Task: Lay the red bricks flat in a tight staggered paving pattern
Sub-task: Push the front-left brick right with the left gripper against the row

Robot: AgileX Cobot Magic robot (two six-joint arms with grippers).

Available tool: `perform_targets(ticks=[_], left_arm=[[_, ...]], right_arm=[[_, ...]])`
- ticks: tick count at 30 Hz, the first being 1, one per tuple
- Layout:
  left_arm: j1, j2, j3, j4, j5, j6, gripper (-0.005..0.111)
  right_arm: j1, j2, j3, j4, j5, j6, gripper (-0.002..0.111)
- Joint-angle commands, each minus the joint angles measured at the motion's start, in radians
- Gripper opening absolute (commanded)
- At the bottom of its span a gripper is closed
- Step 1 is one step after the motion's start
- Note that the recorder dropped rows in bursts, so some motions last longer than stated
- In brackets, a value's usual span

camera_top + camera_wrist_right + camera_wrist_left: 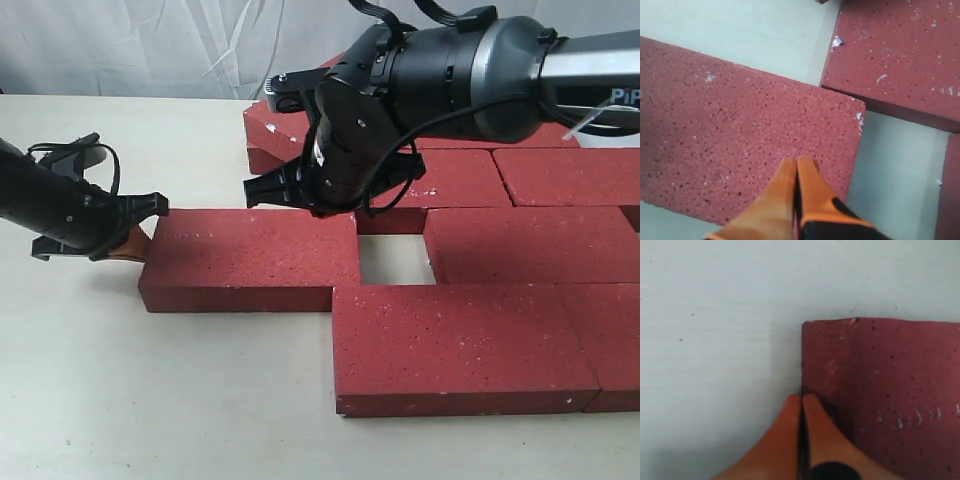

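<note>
The left gripper's orange fingers point(786, 440) are pressed flat together with nothing between them, their tips set against the short end of a red brick point(880, 390) near one of its corners, over the pale table point(715, 340). The right gripper's orange fingers point(782, 200) are likewise closed tight on nothing, and point down at the gritty top of the same brick point(740, 130) close to its corner; whether they touch the surface cannot be told. In the exterior view this brick point(250, 255) lies flat and juts out to the left of the paved patch, with the left gripper point(135, 243) low at its left end and the right gripper point(310, 200) hanging over its far edge toward the right end. Its near right corner meets the front brick point(460, 345), while a small square gap point(395, 258) of bare table separates its right end from the next brick in its row point(530, 240). More red bricks point(450, 175) lie flat in rows behind, touching one another
</note>
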Motion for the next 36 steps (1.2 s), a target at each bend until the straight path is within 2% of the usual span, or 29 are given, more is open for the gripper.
perform_targets(ticks=[1,4,8,20,26,36], left_arm=[[-0.035,0.023,-0.007,-0.025,0.006,0.015,0.000],[-0.088,0.041,-0.020,-0.028,-0.009,0.015,0.000],[-0.124,0.054,-0.043,-0.049,-0.012,0.020,0.000],[-0.185,0.111,-0.088,-0.136,0.057,0.087,0.000],[-0.208,0.111,-0.088,-0.149,0.059,0.089,0.000],[-0.208,0.111,-0.088,-0.190,0.082,0.106,0.000]], right_arm=[[-0.004,-0.006,-0.006,-0.011,-0.017,0.001,-0.001],[-0.004,-0.006,-0.006,-0.011,-0.015,0.001,-0.001],[-0.004,-0.006,-0.006,-0.011,-0.013,0.001,-0.001],[-0.004,-0.006,-0.006,-0.015,-0.008,0.001,-0.001],[-0.004,-0.006,-0.006,-0.015,-0.008,0.001,-0.001],[-0.004,-0.006,-0.006,-0.013,-0.008,0.001,-0.001]])
